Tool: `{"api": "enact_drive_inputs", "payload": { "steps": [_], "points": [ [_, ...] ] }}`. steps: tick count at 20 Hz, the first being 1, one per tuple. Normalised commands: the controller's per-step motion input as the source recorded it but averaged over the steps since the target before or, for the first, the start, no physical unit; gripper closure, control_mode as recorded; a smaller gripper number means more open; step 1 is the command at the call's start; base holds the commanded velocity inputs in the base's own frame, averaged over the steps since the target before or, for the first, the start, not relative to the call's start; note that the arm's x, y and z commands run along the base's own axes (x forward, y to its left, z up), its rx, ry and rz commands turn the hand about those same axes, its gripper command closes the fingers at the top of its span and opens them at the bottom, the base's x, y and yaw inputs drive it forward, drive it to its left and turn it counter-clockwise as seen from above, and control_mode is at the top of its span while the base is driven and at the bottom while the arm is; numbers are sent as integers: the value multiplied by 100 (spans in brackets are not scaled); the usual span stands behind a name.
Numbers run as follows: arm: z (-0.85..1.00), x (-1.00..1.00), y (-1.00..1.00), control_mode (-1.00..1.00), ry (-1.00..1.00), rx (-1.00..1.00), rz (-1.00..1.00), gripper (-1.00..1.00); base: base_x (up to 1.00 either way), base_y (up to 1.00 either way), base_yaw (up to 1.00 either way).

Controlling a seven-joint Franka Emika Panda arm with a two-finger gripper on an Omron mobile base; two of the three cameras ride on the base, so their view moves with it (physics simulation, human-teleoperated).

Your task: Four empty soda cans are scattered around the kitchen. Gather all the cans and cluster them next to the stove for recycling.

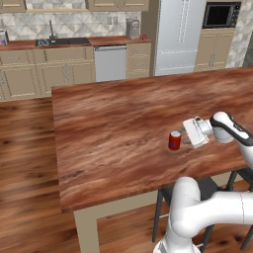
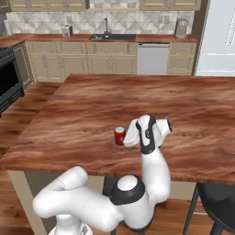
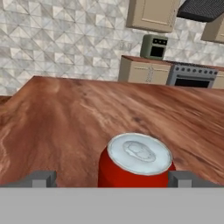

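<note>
Red soda can (image 1: 175, 140), 1, upright on wooden tabletop (image 1: 113, 128), silver top closed, contents not visible. Jaws spread wide, can just ahead of fingertips, not gripping.

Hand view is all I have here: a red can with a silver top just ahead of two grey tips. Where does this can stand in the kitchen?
Observer: The red can stands upright on the large wooden island, near the edge on the robot's side.
Operator: Is the hand closed on it?
Observer: No; the hand is open, beside the can.
Operator: What is behind the island?
Observer: A sink in the back counter.
</note>
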Motion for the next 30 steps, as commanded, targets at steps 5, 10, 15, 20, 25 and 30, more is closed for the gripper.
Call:
{"api": "enact_drive_inputs", "payload": {
  "steps": [5,10,15,20,25,30],
  "points": [
    [0,-8,13,-100,1,0,0,-100,0,0,0],
    [0,1,5,-100,3,0,0,-100,0,0,0],
    [-3,13,-1,-100,2,0,-1,-100,0,0,0],
    [-10,13,-8,-100,2,0,-1,-100,0,0,0],
    [-11,12,-6,-100,2,0,0,-100,0,0,0],
    [-12,11,-1,-100,3,0,0,-100,0,0,0]
  ]
}}
